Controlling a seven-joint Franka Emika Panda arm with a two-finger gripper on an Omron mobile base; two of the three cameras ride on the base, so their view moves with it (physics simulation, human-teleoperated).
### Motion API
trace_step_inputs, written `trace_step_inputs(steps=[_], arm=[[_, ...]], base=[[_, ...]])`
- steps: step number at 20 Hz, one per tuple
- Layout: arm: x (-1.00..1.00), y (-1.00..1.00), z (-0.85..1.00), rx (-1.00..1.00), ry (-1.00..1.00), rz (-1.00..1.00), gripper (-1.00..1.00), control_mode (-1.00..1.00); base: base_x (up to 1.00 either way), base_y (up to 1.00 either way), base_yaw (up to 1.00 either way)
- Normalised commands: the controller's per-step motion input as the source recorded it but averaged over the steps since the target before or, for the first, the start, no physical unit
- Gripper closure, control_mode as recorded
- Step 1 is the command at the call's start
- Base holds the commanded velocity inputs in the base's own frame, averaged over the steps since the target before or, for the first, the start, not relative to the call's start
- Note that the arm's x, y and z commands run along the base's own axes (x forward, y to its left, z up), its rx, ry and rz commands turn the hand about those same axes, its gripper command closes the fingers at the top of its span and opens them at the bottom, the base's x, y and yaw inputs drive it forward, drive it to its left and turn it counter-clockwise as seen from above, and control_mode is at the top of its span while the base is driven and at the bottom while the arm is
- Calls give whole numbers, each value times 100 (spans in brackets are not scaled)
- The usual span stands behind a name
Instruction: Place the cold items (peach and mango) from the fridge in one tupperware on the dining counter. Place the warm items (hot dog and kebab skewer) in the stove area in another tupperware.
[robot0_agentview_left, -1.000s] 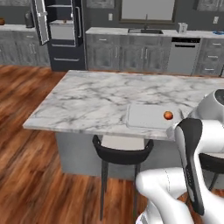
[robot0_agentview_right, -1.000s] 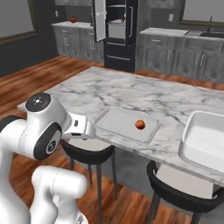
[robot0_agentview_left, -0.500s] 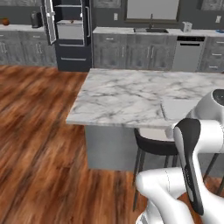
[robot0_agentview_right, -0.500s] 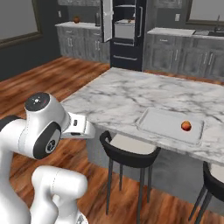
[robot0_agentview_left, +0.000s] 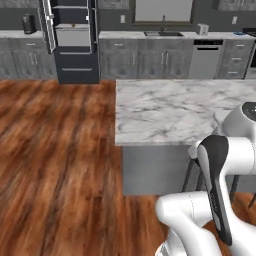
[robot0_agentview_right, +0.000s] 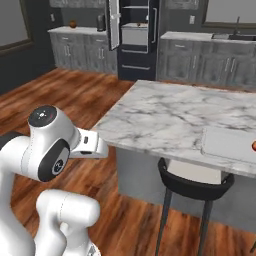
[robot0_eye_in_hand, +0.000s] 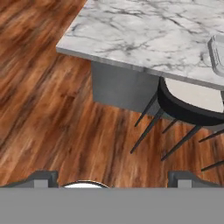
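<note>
With one orange fruit in the tub at 3 o'clock on the counter, most remains; gripper spread wide, empty; fridge at 12 stands open

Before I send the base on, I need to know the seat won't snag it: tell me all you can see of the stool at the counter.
The stool has a round pale seat inside a black curved backrest band on thin dark splayed legs. It stands upright on the wood floor, tucked partly under the marble counter edge, below the shallow tupperware.
</note>
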Motion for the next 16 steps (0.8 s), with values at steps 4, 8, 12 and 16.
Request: trace_step_inputs(steps=[4, 8, 12, 16], arm=[[0, 0, 0, 0, 0, 0, -100, 100], [0, 0, 0, 0, 0, 0, -100, 100], [0, 0, 0, 0, 0, 0, -100, 100], [0, 0, 0, 0, 0, 0, -100, 100]], base=[[0, 100, -35], [0, 100, -36], [0, 100, -40], [0, 100, -39]])
